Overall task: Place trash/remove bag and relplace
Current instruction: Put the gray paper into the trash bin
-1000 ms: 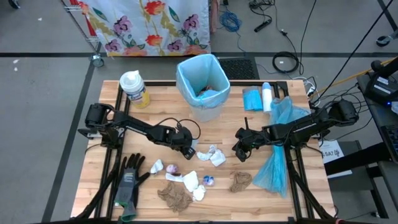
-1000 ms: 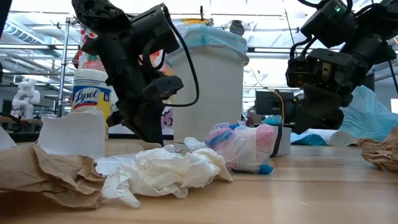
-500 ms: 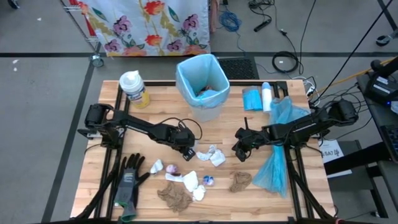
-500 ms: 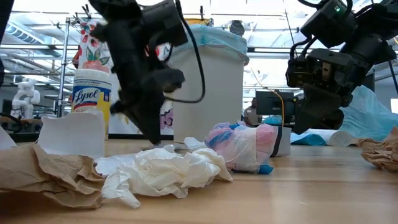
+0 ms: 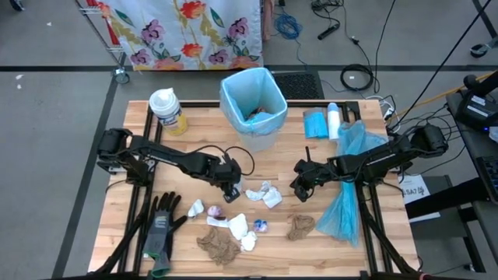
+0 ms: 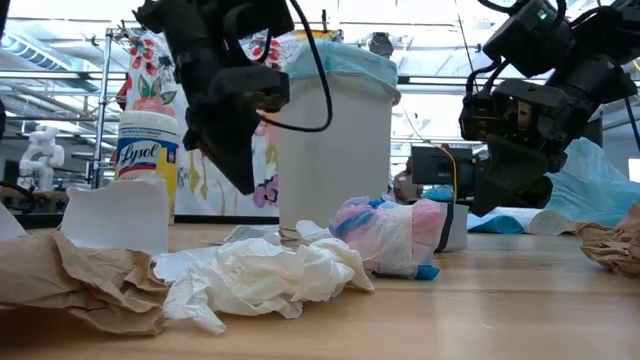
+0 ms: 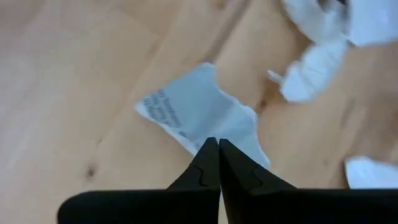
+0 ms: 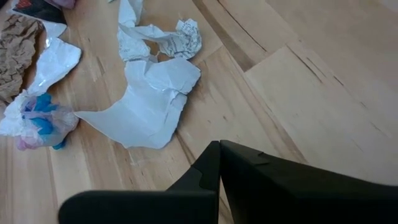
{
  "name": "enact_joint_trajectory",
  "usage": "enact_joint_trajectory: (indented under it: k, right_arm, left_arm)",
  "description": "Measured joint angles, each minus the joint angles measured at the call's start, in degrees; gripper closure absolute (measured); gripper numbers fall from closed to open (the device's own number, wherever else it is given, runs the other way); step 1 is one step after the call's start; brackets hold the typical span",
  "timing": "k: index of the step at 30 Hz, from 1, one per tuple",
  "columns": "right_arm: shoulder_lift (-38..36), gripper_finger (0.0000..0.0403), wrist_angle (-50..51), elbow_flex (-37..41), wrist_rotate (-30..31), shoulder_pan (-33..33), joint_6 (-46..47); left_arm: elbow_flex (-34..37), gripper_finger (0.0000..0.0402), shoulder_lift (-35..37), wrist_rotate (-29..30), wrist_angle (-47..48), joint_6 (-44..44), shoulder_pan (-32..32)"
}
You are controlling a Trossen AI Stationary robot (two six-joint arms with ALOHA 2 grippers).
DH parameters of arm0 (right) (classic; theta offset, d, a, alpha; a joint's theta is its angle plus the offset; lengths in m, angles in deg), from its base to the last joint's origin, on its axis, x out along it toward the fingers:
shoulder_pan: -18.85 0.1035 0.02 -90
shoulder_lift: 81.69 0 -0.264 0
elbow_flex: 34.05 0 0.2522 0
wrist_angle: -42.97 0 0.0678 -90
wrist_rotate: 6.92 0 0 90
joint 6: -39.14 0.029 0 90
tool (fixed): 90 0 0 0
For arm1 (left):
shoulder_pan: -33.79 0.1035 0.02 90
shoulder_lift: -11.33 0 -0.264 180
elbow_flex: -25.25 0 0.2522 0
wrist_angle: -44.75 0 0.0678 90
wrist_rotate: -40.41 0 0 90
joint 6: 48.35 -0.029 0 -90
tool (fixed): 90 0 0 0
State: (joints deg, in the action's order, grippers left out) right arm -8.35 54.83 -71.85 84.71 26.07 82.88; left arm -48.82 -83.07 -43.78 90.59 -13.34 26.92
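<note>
Bin (image 5: pixel 254 97) at table's (image 5: pixel 194 140) rear; scraps (image 5: pixel 241 218) in front, between both arms.

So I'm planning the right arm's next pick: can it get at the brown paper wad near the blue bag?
Probably yes. The right gripper, shut, hangs just beyond the brown paper wad; bare table lies between them.

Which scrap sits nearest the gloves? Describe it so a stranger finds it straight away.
Start at the bin at the table's back edge, then go to the black-and-grey gloves at the front left corner. Just right of the gloves' fingertips lies a small white wad. Unlike the pink-purple wrapper beside it, it is plain white, and it lies apart from the brown towel.
</note>
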Motion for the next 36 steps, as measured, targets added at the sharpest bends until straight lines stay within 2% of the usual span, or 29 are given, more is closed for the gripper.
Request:
enact_joint_trajectory:
  k: [6, 13, 16, 21, 27, 32, 36]
  right_arm:
    - [0.00, 0.0403, -0.01, 0.01, 0.00, 0.00, 0.02]
    - [-0.02, 0.0403, -0.05, 0.01, 0.00, 0.00, 0.69]
    - [-0.02, 0.0403, -0.03, -0.01, -0.08, 0.00, 1.36]
    - [-0.02, 0.0403, -0.04, 0.00, -0.20, 0.00, 2.10]
    - [-0.02, 0.0403, -0.04, -0.01, -0.20, 0.00, 2.10]
    - [-0.02, 0.0403, -0.03, -0.01, -0.20, 0.00, 2.10]
    - [-0.02, 0.0403, -0.03, -0.01, 0.02, 0.00, 2.10]
  left_arm:
    - [-0.04, 0.0374, -0.14, -4.34, -0.70, -9.26, -0.03]
    - [-0.08, 0.0323, -0.12, -7.15, -4.62, -27.00, -0.03]
    - [-0.09, 0.0290, -0.12, -6.45, -4.56, -31.46, 0.09]
    - [-0.09, 0.0226, -0.12, -1.90, -4.35, -34.85, 0.61]
    - [-0.09, 0.0163, -0.12, -0.54, -4.05, -47.40, 0.51]
    - [-0.10, 0.0151, -0.48, -0.26, -4.38, -56.16, 0.56]
    - [-0.17, 0.0150, -2.87, -1.29, -5.00, -55.24, 0.52]
